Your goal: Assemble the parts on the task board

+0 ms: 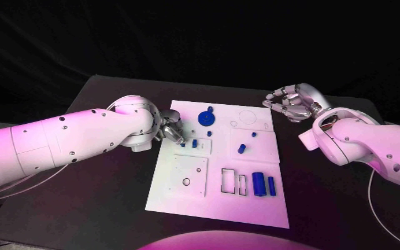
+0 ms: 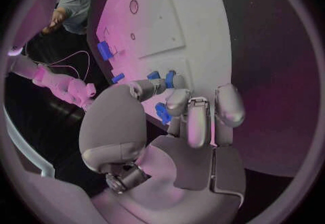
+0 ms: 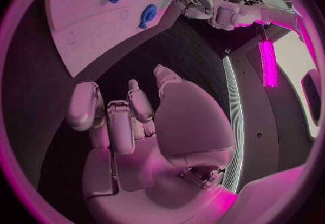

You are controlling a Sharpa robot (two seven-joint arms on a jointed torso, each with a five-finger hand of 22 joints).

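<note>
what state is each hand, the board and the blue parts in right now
left silver hand: over the white task board's left edge, fingertips at a small blue part; grip unclear
right silver hand: off the board, fingers curled, holding nothing
white task board: flat on the black table
blue gear-shaped part: on the board
two blue cylinders: lying side by side

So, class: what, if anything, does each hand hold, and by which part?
Right hand: nothing, fingers curled, off the task board. Left hand: fingers at a small blue part; a hold cannot be told.
</note>
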